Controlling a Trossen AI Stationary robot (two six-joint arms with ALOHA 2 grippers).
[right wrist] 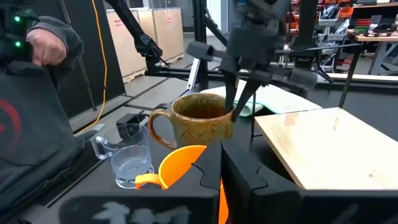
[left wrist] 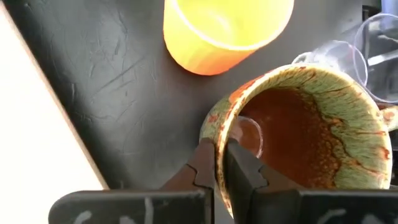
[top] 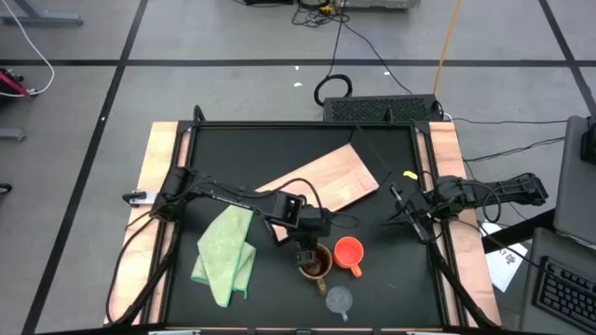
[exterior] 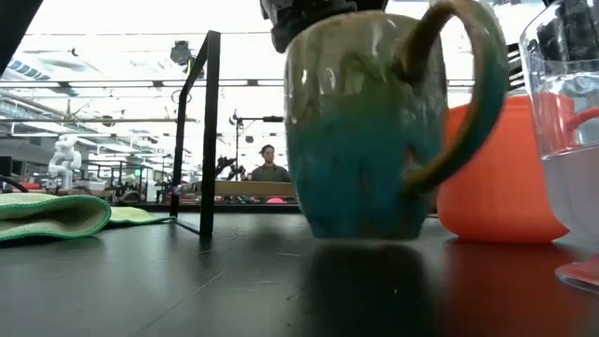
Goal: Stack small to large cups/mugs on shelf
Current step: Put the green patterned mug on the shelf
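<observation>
The brown mug [top: 318, 268] is near the table's front, under my left gripper [top: 310, 253], which is shut on its rim. The orange mug [top: 348, 251] stands on its base just to its right. The tiny clear glass cup [top: 339, 300] stands nearer the front edge. The light-wood board [top: 321, 181] lies flat and slanted at the table's middle, behind the mugs. My right gripper [top: 402, 210] waits at the table's right side, shut and empty. My left gripper has one finger inside the brown mug and one outside, pinching the rim wall [left wrist: 217, 134] on the side opposite the handle [right wrist: 155, 127]. The fingers come from above, pointing down. The mug is upright; in the low view its base [exterior: 360, 232] seems a little above the table.
A light green cloth [top: 226, 253] lies crumpled at the front left. The black frame posts [exterior: 208, 131] stand along the table's edges. A person [right wrist: 37, 93] stands close beyond the table's front left in the right wrist view. Bare black tabletop [top: 391, 279] lies right of the mugs.
</observation>
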